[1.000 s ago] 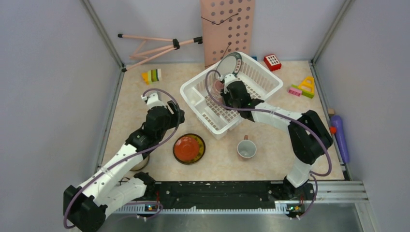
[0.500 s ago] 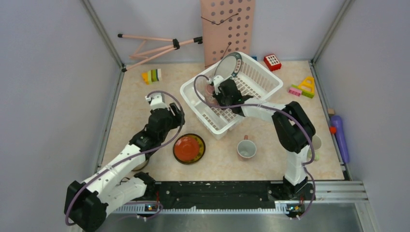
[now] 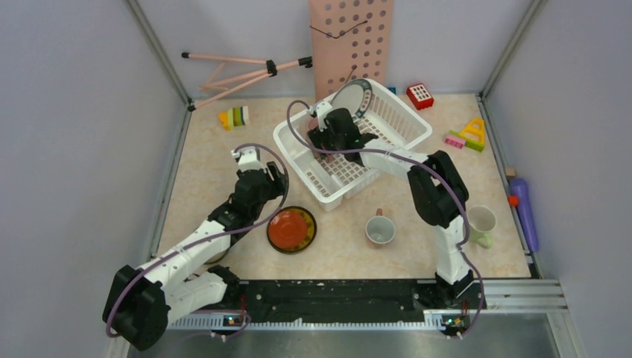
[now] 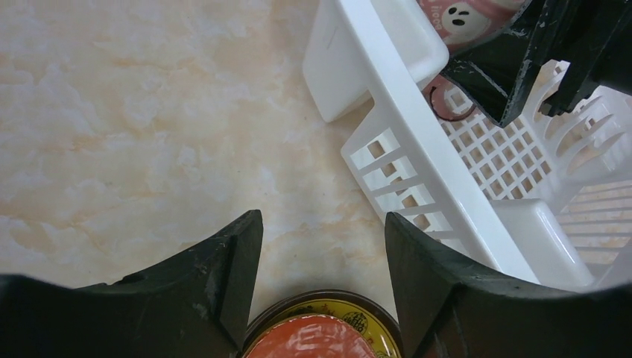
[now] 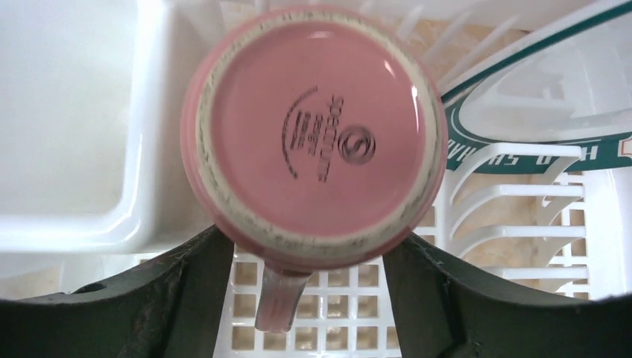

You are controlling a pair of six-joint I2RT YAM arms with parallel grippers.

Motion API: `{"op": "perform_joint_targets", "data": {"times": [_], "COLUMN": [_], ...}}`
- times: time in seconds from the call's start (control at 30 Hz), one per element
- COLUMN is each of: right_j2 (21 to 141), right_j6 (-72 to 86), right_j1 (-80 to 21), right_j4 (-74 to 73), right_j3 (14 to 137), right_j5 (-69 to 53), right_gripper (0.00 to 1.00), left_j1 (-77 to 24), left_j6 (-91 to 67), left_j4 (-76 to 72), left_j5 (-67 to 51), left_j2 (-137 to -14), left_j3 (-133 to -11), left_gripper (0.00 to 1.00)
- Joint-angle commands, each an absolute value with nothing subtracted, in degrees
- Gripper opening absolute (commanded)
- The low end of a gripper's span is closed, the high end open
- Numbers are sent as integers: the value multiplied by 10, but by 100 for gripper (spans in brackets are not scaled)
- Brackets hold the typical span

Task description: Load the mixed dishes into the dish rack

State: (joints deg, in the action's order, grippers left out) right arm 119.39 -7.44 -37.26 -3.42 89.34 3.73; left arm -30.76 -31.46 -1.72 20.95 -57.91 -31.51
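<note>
Open around the pink cup's handle, the right jaws have let go of it, upside down inside the dish rack, over the grid floor. Its handle points to 6 o'clock. The teal-rimmed plate stands at 2 o'clock, near enough to be knocked. The left jaws, wide and empty, hang over the table above the red saucer. The rack wall lies close at 1 o'clock, and a careless swing could shove it.
</note>
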Motion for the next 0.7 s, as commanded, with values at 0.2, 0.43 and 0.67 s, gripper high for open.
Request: {"op": "perform_joint_targets", "data": {"times": [0.2, 0.43, 0.67], "right_j2": [1128, 1051, 948], "right_j6": [-28, -7, 74], "right_j1": [-383, -385, -393], "right_j4": [10, -22, -160], "right_j3": [889, 857, 833], "right_j5": [25, 12, 65], "right_gripper": [76, 81, 82], "left_j1": [-306, -305, -306], "left_j6": [-302, -301, -296], "left_j4": [-57, -8, -3], "left_j5": [227, 211, 154], "left_j2": [-567, -584, -583], "left_j3": [-306, -329, -328], "left_gripper": [68, 74, 82]}}
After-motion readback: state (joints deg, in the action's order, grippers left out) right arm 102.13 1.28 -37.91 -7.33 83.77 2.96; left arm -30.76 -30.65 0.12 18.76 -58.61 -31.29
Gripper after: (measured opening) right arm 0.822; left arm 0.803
